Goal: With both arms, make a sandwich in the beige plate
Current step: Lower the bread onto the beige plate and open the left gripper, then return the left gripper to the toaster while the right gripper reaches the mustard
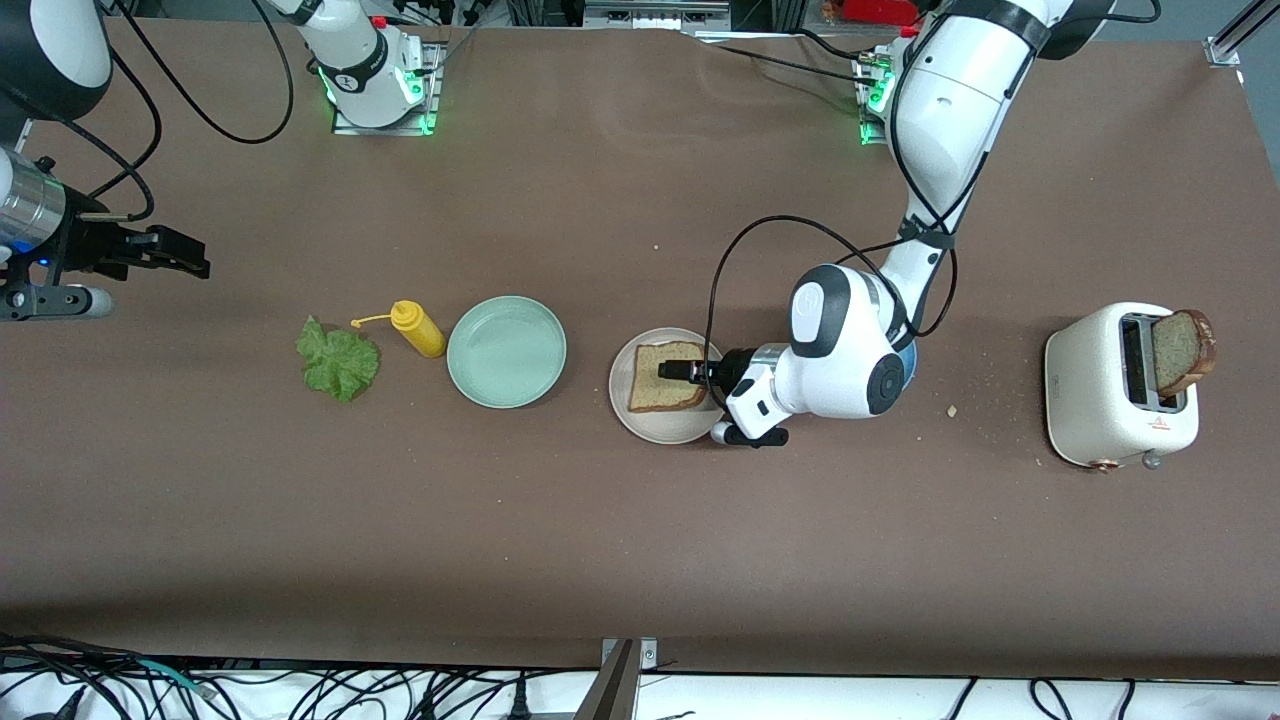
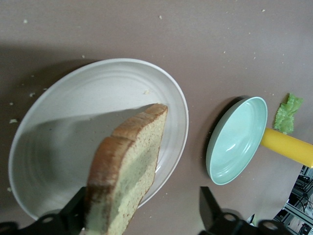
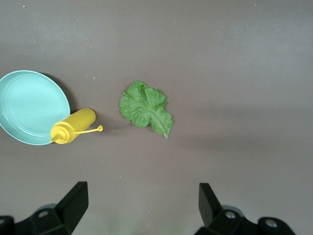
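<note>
Found the left end effector (image 1: 680, 372) low over the beige plate (image 1: 660, 430), fingers spread apart and gripping nothing. Noted one bread slice (image 1: 650, 385) on that plate under the end effector. In the left wrist view, saw the same slice (image 2: 129, 176) tilted over the plate (image 2: 73, 112) and touching one finger (image 2: 78, 208), with a clear gap to the other finger.

Found the right end effector (image 1: 195, 258) up over bare desk (image 1: 640, 560) at the right arm's end, fingers open and holding nothing; arm waiting.

Located the lettuce leaf (image 1: 338, 362) flat on the desk toward the right arm's end, apart from both plates. Logged a yellow squeeze bottle (image 1: 418, 329) lying on its side between the leaf and a mint-green plate (image 1: 506, 351), just beside the plate's rim. Placed the mint-green plate between the bottle and the beige plate.

Logged a white toaster (image 1: 1100, 390) at the left arm's end of the desk, with a second bread slice (image 1: 1182, 350) standing out of its slot.
</note>
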Robot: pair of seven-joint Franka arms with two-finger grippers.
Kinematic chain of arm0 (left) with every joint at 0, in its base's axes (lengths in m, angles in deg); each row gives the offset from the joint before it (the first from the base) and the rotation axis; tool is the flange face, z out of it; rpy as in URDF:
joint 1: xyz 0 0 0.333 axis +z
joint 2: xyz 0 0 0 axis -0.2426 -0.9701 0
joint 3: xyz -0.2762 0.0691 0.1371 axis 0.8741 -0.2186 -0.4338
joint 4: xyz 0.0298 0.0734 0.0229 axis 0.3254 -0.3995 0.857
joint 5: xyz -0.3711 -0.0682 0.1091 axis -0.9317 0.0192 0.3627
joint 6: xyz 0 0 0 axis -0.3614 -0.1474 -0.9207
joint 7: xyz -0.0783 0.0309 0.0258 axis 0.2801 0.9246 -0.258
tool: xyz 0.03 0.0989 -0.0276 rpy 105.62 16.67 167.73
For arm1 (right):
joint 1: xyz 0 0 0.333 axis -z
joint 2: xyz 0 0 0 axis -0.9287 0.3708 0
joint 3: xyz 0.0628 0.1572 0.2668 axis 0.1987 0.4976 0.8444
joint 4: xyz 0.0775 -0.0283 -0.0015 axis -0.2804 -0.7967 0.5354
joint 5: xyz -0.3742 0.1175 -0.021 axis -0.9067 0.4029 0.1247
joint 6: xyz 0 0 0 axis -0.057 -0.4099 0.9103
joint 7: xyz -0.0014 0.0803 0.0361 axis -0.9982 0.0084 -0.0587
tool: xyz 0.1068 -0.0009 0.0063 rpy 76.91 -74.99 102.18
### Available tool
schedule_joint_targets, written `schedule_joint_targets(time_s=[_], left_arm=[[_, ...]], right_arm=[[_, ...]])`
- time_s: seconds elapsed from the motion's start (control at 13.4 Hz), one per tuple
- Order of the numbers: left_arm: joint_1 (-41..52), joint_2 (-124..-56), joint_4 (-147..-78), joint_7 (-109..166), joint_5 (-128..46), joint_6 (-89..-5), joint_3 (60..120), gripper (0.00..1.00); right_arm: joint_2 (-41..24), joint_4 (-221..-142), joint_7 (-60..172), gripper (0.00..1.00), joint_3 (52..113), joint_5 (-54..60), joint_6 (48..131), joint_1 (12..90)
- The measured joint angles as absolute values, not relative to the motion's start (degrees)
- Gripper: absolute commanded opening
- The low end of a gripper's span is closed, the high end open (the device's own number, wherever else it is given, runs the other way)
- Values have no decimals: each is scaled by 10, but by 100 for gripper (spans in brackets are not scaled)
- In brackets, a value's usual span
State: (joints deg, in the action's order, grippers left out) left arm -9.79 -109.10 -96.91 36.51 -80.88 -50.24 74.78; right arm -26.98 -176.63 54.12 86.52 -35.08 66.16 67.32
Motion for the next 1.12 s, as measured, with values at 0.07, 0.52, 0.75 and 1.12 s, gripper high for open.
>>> schedule_joint_targets(time_s=[0.07, 0.52, 0.75, 1.12], left_arm=[[-98, -1091, -971, 365, -809, -502, 746, 100], [-88, -1089, -972, 365, -779, -501, 735, 100], [-69, -1083, -971, 365, -746, -485, 733, 100], [-30, -1058, -970, 365, -655, -455, 732, 100]], right_arm=[[-270, -1766, 541, 100, 865, -351, 662, 673], [-270, -1766, 542, 100, 865, -351, 662, 673], [-270, -1767, 542, 100, 865, -351, 662, 673], [-269, -1767, 542, 100, 865, -351, 662, 673]])
